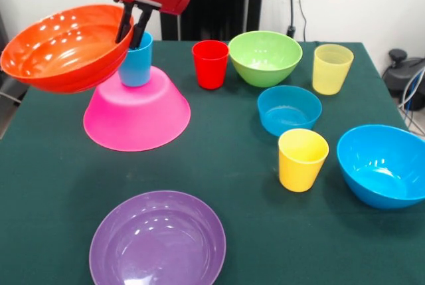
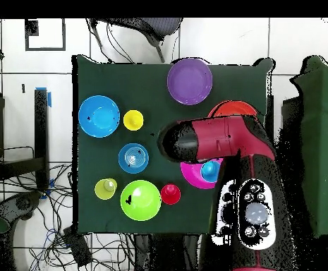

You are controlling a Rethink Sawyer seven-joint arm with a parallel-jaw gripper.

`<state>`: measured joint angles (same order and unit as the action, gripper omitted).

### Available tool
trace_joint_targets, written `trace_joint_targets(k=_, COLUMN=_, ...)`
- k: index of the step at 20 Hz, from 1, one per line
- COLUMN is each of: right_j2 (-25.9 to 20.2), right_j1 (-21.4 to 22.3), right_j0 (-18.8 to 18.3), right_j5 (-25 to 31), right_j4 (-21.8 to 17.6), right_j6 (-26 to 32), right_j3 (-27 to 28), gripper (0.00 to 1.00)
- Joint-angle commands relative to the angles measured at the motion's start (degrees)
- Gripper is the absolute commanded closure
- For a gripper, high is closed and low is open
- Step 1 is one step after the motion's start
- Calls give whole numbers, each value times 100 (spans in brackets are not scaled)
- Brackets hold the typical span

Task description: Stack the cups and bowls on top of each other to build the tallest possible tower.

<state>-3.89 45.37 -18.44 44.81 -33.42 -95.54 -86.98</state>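
At upper left of the front view, the gripper (image 1: 133, 29) clenches the rim of the orange bowl (image 1: 63, 46), held tilted in the air beside the blue cup (image 1: 136, 62). That cup stands on the upturned pink bowl (image 1: 136, 115). The purple bowl (image 1: 157, 242) lies at bottom centre.

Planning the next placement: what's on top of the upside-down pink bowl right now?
A blue cup stands upright on the pink bowl. The gripper holds the orange bowl tilted beside the cup, not resting on it. The cup's inside is partly visible.
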Motion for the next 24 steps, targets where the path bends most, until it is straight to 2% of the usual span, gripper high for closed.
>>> trace_joint_targets(k=1, right_j2=81, right_j1=119, right_j0=315, right_j5=820, right_j4=117, right_j6=-415, right_j3=-177, gripper=100)
trace_joint_targets(k=10, right_j2=364, right_j1=332, right_j0=772, right_j5=1200, right_j4=120, right_j6=-537, right_j3=-168, gripper=100)
trace_joint_targets(k=15, right_j2=463, right_j1=402, right_j0=992, right_j5=1411, right_j4=245, right_j6=-612, right_j3=-143, gripper=100)
trace_joint_targets(k=24, right_j2=730, right_j1=230, right_j0=1367, right_j5=1216, right_j4=250, right_j6=-966, right_j3=-233, gripper=100)
